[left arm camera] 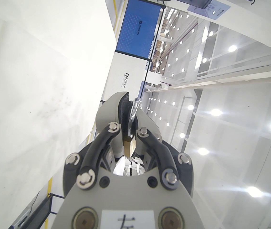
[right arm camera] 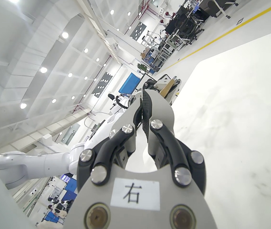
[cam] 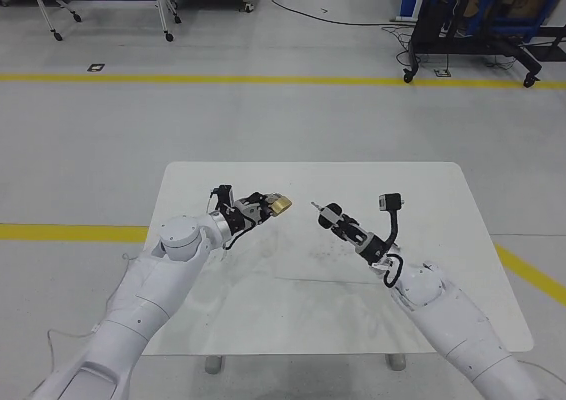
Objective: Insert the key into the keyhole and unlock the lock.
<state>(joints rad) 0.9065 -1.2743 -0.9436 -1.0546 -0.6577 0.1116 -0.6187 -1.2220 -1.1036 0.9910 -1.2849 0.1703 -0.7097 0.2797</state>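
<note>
The lock (cam: 279, 204) sat in the left gripper (cam: 263, 208), above the table (cam: 433, 190), left of its centre. The key (cam: 316, 207) sat in the right gripper (cam: 330, 216), right of the lock, near it but apart.

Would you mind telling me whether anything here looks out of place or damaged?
Nothing stands out. The left gripper holds the lock above the table, and the right gripper holds the key facing it, apart.

Setting: industrial workshop hall.
Floor (cam: 83, 140): grey, yellow lane lines (cam: 263, 78).
Ceiling (right arm camera: 30, 48): high, rows of round lights (right arm camera: 65, 34).
Furnishings: wheeled equipment carts (cam: 473, 45), workbenches (right arm camera: 185, 23).
</note>
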